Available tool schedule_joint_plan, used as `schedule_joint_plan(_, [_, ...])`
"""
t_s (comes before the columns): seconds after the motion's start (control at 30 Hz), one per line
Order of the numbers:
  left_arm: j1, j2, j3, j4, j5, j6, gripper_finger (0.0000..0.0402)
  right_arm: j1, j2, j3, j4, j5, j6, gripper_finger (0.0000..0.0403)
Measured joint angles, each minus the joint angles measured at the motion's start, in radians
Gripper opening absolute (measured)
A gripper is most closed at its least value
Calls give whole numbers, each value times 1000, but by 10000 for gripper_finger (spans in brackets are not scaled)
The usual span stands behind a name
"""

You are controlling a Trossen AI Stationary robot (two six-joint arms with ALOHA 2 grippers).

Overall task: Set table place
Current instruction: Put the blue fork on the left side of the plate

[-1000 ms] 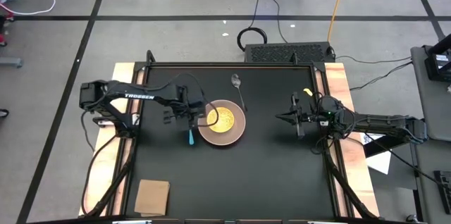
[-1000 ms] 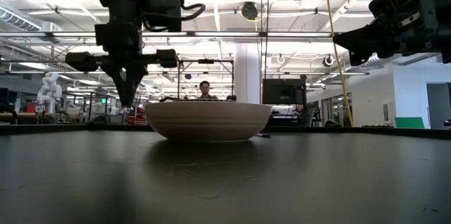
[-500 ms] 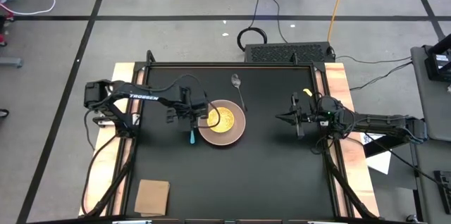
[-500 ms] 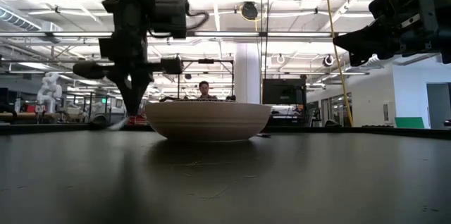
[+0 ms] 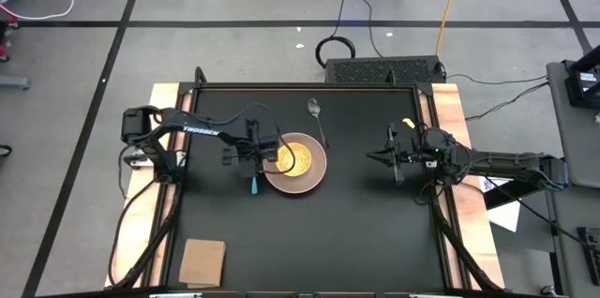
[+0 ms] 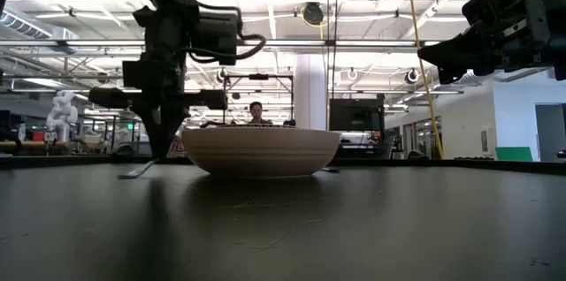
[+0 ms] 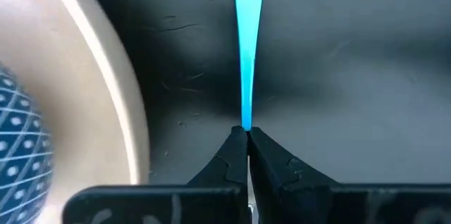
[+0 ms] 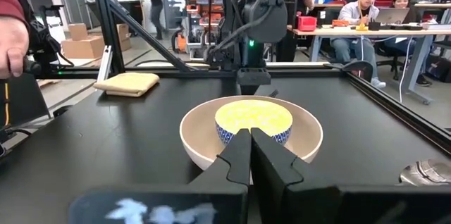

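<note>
A pinkish-tan plate [image 5: 314, 174] sits at the middle of the black table [image 5: 356, 242], with the yellow dish [image 5: 292, 157] in it. Both also show in the right wrist view, the plate [image 8: 303, 129] and the dish [image 8: 254, 117]. A silver spoon [image 5: 317, 115] lies on the table beyond the plate. My left gripper [image 5: 254, 160] is just left of the plate, shut on a thin light-blue utensil [image 5: 253, 184]. My right gripper [image 5: 372, 157] is shut and empty above the table, right of the plate. My left gripper pinches the light-blue utensil by its far end [image 7: 246, 124] between its two fingertips. The fingers [image 6: 164, 140] come from above, pointing down. The utensil slants down from them toward the near edge, and its free end [image 6: 134, 173] is at the tabletop.
A tan square [image 5: 202, 260] lies at the table's near left corner. The plate's rim [image 7: 106, 76] is close beside my left gripper. Bare tabletop lies near and right of the plate. People sit and stand in the room beyond the table.
My left gripper has gone down beside the plate and a little toward it, still shut on the blue utensil. The utensil has come down with it, and its free end now reaches the tabletop.
</note>
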State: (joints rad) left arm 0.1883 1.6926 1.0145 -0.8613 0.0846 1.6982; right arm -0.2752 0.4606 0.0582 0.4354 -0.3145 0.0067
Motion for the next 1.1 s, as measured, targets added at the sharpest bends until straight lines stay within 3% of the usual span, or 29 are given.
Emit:
schedule_joint_plan(0.5, [37,44,0,65,63,-5,3,0,10,0,-1,0,0,0])
schedule_joint_plan(1.1, [48,65,1,52,50,-29,15,0,10,0,-6,-1,0,0])
